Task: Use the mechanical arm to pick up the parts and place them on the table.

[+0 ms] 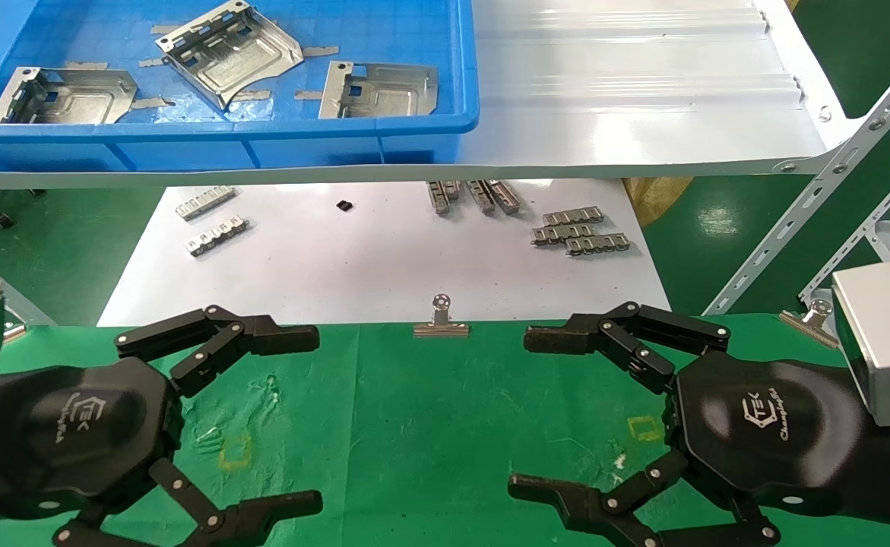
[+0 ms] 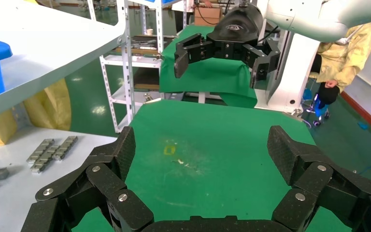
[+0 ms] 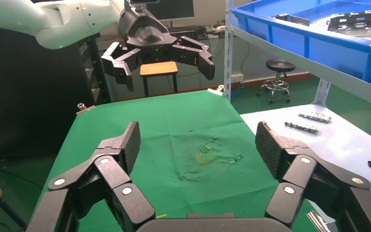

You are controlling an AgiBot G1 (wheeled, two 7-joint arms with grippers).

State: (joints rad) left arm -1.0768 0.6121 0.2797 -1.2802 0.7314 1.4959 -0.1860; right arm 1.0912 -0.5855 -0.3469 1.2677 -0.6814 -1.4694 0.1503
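Head camera looks steeply down on the green table [image 1: 429,425]; each wrist camera faces across it, seeing the opposite gripper.

"TEK" logo on right hand [image 1: 523,411].

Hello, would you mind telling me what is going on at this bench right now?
Nothing is being handled yet. The left pincer and right pincer both hang open and empty over the green table, facing each other. Three metal parts lie in the blue bin on the white shelf, none picked up. Small toothed strips lie on the white sheet below.
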